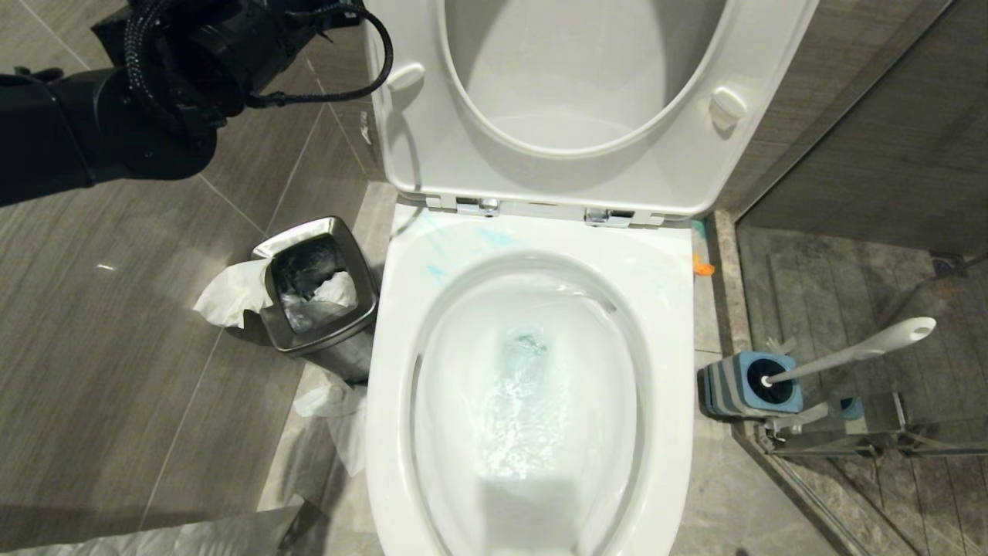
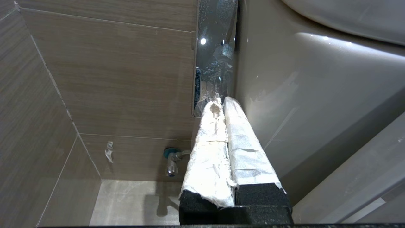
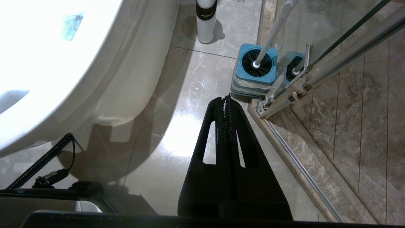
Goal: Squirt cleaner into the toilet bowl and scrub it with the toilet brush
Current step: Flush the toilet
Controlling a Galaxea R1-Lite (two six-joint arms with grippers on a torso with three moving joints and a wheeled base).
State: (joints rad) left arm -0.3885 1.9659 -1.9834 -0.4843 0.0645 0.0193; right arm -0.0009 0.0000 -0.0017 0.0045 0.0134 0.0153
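The white toilet bowl (image 1: pixel 401 324) stands in the middle of the head view with its seat and lid (image 1: pixel 417 147) raised, and water swirls inside it. Pale blue cleaner (image 1: pixel 463 243) smears the back left of the rim and tints the water. The toilet brush (image 1: pixel 857 351) leans in its blue-and-grey striped base (image 1: pixel 729 386) on the floor to the bowl's right. My left arm (image 1: pixel 154 77) reaches up at the far left. Its gripper (image 2: pixel 222 102), wrapped in white tissue, is shut and empty, tips against a chrome wall plate (image 2: pixel 215 57). My right gripper (image 3: pixel 225 98) is shut and empty, well above the floor, pointing toward the brush base (image 3: pixel 254 74).
A square steel bin (image 1: pixel 316 297) with tissues spilling around it stands left of the bowl. A glass shower door and its metal rail (image 1: pixel 849 440) run right behind the brush. A white cylinder with a black band (image 3: pixel 206 19) stands on the floor. A water valve (image 2: pixel 172 161) sticks out of the wall.
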